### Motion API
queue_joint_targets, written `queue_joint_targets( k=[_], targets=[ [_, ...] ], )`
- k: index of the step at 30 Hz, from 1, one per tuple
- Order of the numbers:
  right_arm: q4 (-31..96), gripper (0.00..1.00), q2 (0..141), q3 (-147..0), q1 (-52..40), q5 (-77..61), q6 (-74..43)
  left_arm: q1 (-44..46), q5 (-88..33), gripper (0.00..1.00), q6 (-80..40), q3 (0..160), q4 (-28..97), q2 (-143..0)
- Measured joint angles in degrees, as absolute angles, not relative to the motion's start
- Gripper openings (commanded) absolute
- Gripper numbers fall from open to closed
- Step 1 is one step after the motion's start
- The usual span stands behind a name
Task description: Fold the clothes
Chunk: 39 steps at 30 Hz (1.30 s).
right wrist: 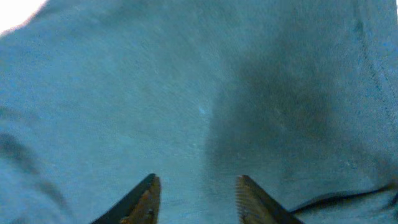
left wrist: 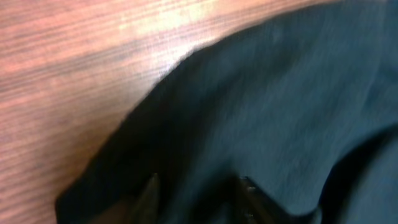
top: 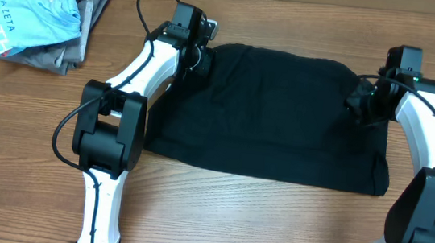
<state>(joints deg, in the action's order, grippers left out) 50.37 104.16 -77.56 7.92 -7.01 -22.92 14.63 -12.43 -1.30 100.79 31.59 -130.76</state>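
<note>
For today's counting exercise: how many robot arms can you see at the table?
2. The left arm reaches the black garment's far left corner; the right arm reaches its far right edge. None looks hidden.

the clothes (top: 271,115) under left pincer (top: 200,59) at far left, right pincer (top: 363,104) at far right; garment pile (top: 39,10) further left
</note>
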Motion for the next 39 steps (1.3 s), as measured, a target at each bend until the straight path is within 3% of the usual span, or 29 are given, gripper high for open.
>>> queue_joint_targets(
  k=[7,14,19,28,37,38,39],
  targets=[
    [47.35,0.22,106.02,-72.2,7.81,-7.14,-24.12,14.59,-10.92,0.19,-1.41,100.79,36.86,-132.0],
    [44.12,0.16,106.59,-64.64,7.4,-7.25,-26.13,14.02,-5.5,0.04,-4.89,102.02,42.96,-132.22],
    [41.82,0.04,105.97,-62.17,7.42,-7.2,-27.38,11.55,-4.86,0.04,-8.86,102.13,48.34,-131.83],
    [47.62,0.04,105.65,-61.76,7.18,-9.47,-31.55,3.27,-6.15,0.04,-16.99,101.51,61.93,-130.98],
    [55.75,0.04,104.47,-60.4,5.1,-7.92,-34.52,2.0,-6.37,0.04,-19.38,100.79,67.4,-130.8],
    [55.83,0.04,104.22,-60.31,5.1,-7.14,-34.74,2.0,-6.37,0.04,-19.31,100.55,66.89,-130.58],
    [55.83,0.12,104.03,-60.34,5.13,-6.22,-34.92,2.02,-6.33,0.04,-19.16,100.36,66.5,-130.45]
  ],
)
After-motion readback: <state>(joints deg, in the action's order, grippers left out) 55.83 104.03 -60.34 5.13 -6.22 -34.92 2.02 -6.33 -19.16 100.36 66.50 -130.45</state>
